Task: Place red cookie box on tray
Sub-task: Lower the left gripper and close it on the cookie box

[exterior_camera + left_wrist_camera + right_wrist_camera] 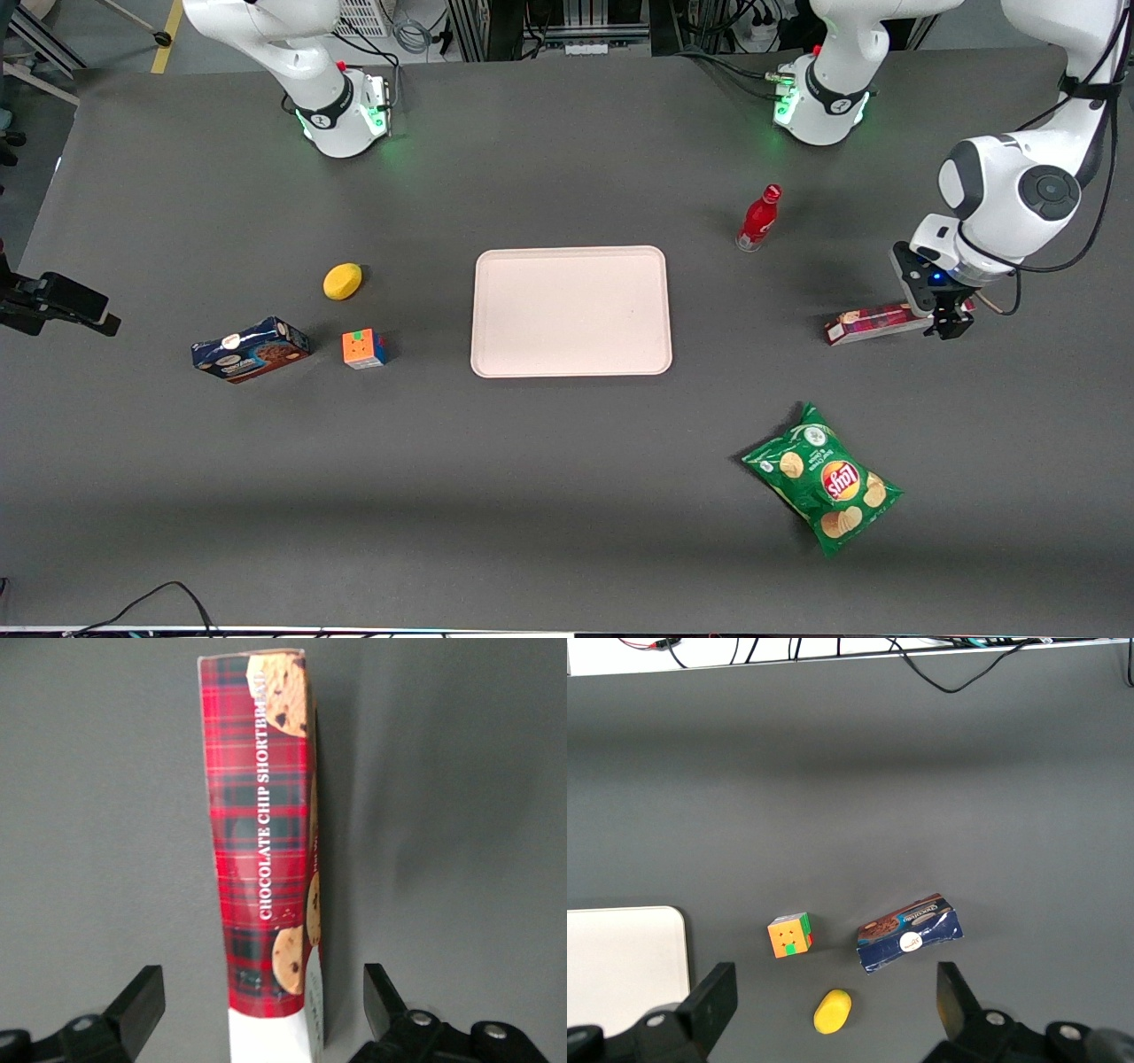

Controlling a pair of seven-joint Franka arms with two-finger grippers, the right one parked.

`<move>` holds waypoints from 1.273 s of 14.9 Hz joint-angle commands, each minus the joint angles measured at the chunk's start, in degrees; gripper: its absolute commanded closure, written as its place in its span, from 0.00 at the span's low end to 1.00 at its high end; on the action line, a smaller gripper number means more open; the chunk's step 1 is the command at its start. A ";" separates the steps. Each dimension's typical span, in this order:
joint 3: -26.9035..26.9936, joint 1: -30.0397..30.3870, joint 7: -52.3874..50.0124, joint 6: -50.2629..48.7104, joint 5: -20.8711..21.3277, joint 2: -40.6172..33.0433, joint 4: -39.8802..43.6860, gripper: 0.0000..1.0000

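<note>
The working arm bends down over its end of the dark grey counter (pixel 567 496), its end effector (pixel 946 321) low over the red cookie box (pixel 873 322). The fingers (pixel 133 1005) stand apart, one on each side of the box's white end, not touching it. The box lies flat on the counter, well apart from the tray (pixel 570 311) at the counter's middle.

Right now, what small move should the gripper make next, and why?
Probably lower straight down and then close. The gripper is open, its fingers standing apart on either side of the red cookie box near its white end, not yet touching it. The box lies on the table toward the working arm's end, and the tray holds nothing yet.
</note>
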 commanded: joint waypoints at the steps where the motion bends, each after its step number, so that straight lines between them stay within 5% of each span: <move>1: -0.02 0.23 1.74 -0.15 -2.76 1.18 -0.12 0.00; 7: -0.10 0.14 1.74 0.37 -5.22 3.99 -0.65 0.00; 9: -0.28 -0.04 1.74 0.55 -5.31 4.26 -0.65 0.13; 12: -0.54 -0.47 1.74 0.64 -5.31 4.26 -0.12 0.64; 14: -0.63 -0.65 1.65 0.73 -5.92 4.87 0.84 0.84; 16: -0.72 -0.74 1.56 0.64 -6.45 5.57 2.42 0.94; 19: -1.07 -1.00 1.30 -0.50 -6.45 5.75 5.59 0.95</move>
